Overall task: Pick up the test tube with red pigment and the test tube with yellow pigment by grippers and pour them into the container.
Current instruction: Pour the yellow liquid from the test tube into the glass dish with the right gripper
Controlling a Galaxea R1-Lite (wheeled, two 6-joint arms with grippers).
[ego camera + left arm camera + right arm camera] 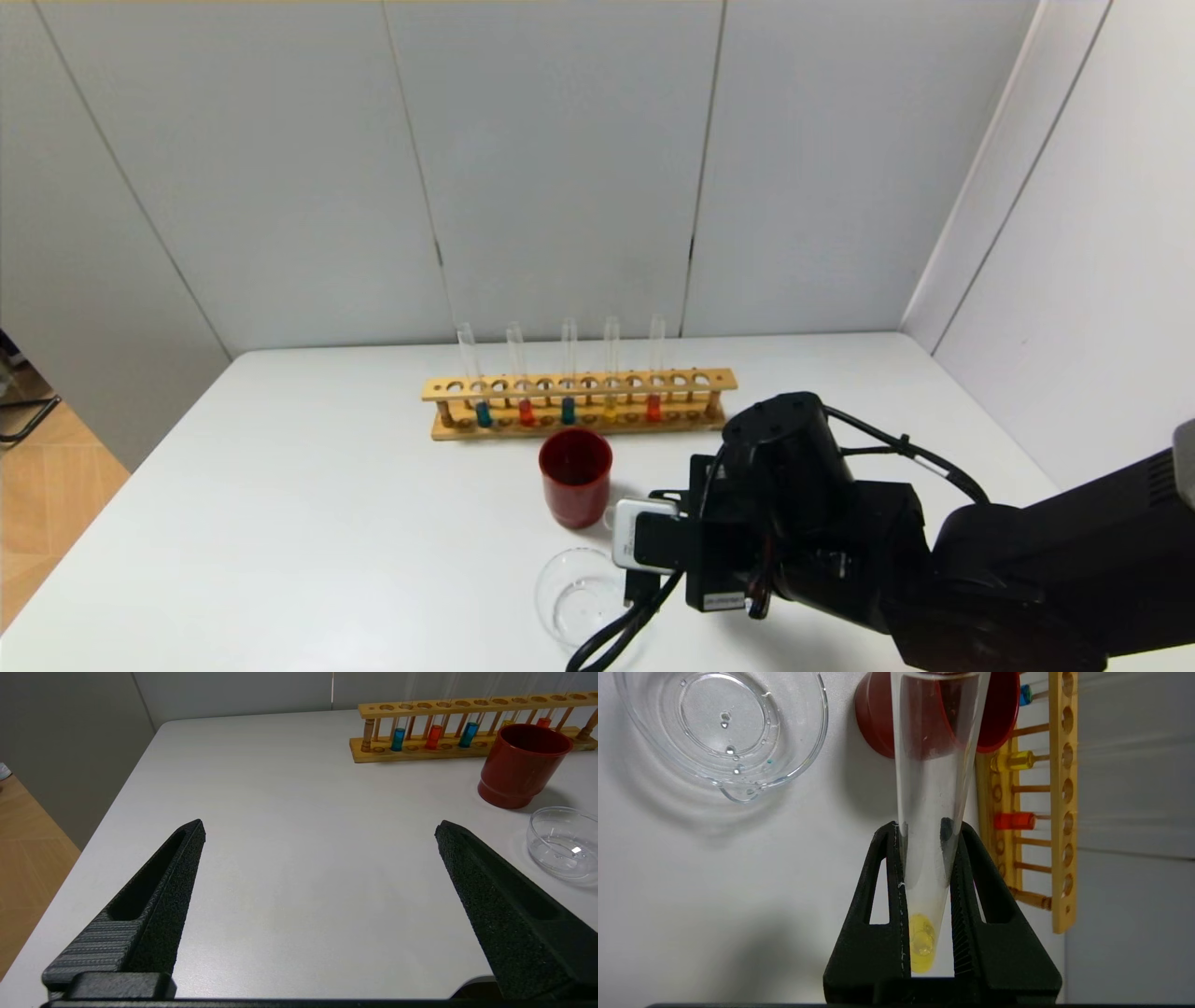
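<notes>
Counter (308, 485): white, smooth, set into a corner of pale grey wall panels.
Far side: a wooden tube rack (579, 403) lies lengthwise on the counter, parallel to the back wall.
Middle: a dark red cup (575, 476) stands upright just in front of the rack.
Near side: the container (577, 597), a low clear glass cup, sits in front of the red cup, apart from it.

Head camera looks down over the table (280, 485); both wrist cameras sit close, sharing the rack (448, 751).
</notes>
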